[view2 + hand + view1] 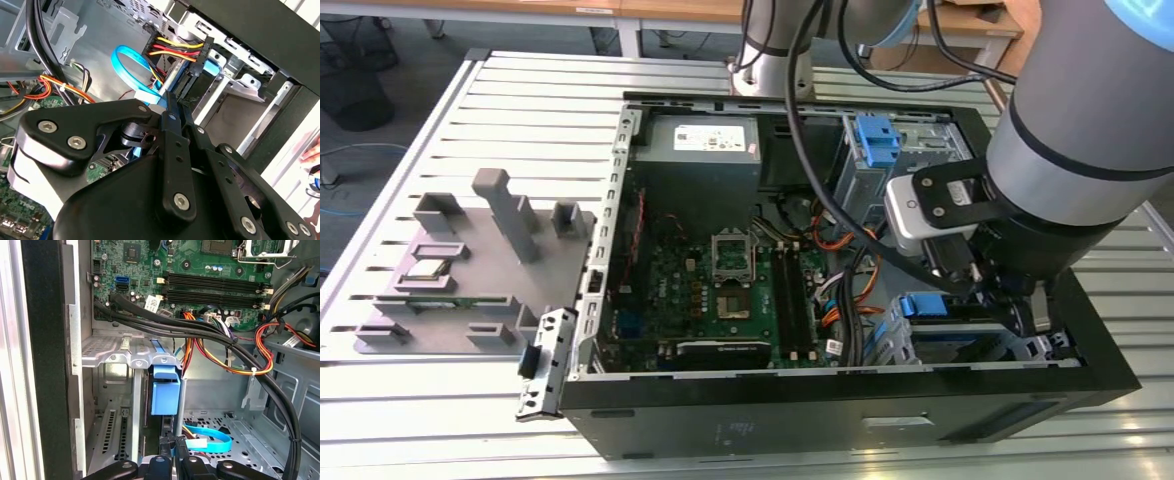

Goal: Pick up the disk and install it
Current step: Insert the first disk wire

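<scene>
The disk (947,345) stands on edge in the drive cage at the case's front corner, on the exterior view's right. Its blue rail tab (923,303) sticks up. In the first wrist view the blue rail (165,390) sits between the cage's metal walls. My gripper (1022,316) hangs just over that cage. Its black fingers (165,446) are nearly shut, with the tips right at the disk's near edge. In the second wrist view the gripper (172,107) points at the disk's end (212,67), beside a black power plug (200,55). Whether the tips touch the disk is hidden.
The open computer case (854,420) lies on a slatted metal table (520,110). A grey power supply (700,150) and a second blue bracket (877,140) sit at the far end. Black cable bundles (200,330) and a blue flat cable (212,444) cross near the cage. A grey fixture (480,260) stands outside the case.
</scene>
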`<state>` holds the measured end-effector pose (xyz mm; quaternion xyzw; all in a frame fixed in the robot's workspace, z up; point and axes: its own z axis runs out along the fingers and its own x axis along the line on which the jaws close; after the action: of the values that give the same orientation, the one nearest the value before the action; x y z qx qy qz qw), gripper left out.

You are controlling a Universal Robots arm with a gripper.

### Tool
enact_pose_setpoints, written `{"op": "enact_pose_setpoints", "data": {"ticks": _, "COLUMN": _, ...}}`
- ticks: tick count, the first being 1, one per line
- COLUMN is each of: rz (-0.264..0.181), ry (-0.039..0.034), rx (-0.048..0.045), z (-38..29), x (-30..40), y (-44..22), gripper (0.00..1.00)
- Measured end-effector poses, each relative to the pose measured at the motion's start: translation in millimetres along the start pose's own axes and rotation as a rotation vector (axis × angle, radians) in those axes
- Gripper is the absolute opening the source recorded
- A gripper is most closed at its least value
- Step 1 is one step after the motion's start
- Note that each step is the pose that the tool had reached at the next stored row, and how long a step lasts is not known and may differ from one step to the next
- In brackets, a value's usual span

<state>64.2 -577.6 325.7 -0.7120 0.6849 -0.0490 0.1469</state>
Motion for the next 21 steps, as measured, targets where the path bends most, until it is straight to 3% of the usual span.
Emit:
{"op": "enact_pose_setpoints", "data": {"ticks": 16, "rz": 0.0, "ry": -0.0005, "rx": 0.0001, "z": 1.5, "x": 0.2, "y": 0.4, "gripper": 0.17}}
{"op": "enact_pose_setpoints", "data": {"ticks": 17, "rz": 0.0, "ry": -0.0002, "rx": 0.0, "z": 1.4, "x": 0.2, "y": 0.4, "gripper": 0.24}}
{"op": "enact_pose_setpoints", "data": {"ticks": 21, "rz": 0.0, "ry": -0.0001, "rx": 0.0, "z": 1.0, "x": 0.2, "y": 0.3, "gripper": 0.24}}
